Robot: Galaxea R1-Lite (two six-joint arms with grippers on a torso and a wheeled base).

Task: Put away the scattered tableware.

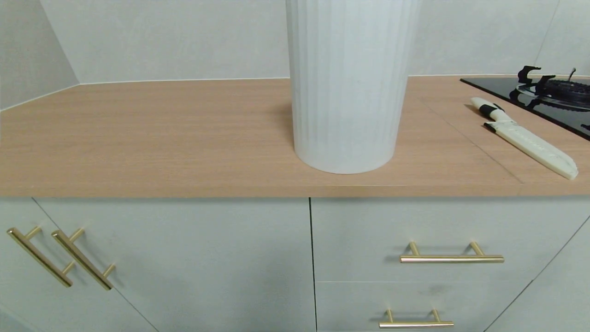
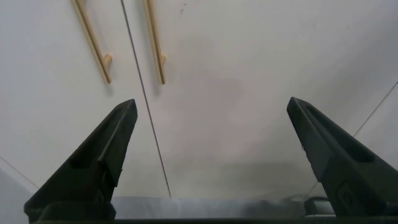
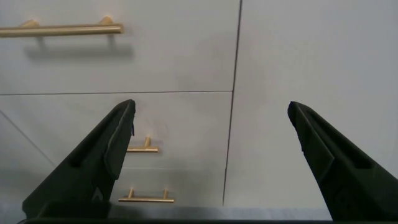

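A white knife [image 1: 525, 137] with a black band on its handle lies on the wooden countertop [image 1: 161, 138] at the right, beside the stove. A tall white ribbed container [image 1: 348, 83] stands near the counter's front edge, at the middle. My left gripper [image 2: 211, 115] is open with nothing between its fingers, facing cabinet doors with two gold handles [image 2: 124, 40]. My right gripper [image 3: 211, 118] is open too and holds nothing, facing drawer fronts with gold handles [image 3: 62, 28].
A black glass cooktop [image 1: 544, 99] with a burner grate sits at the counter's far right. Below the counter are pale cabinet doors [image 1: 175, 263] on the left and drawers [image 1: 451, 240] with gold bar handles on the right. A pale wall backs the counter.
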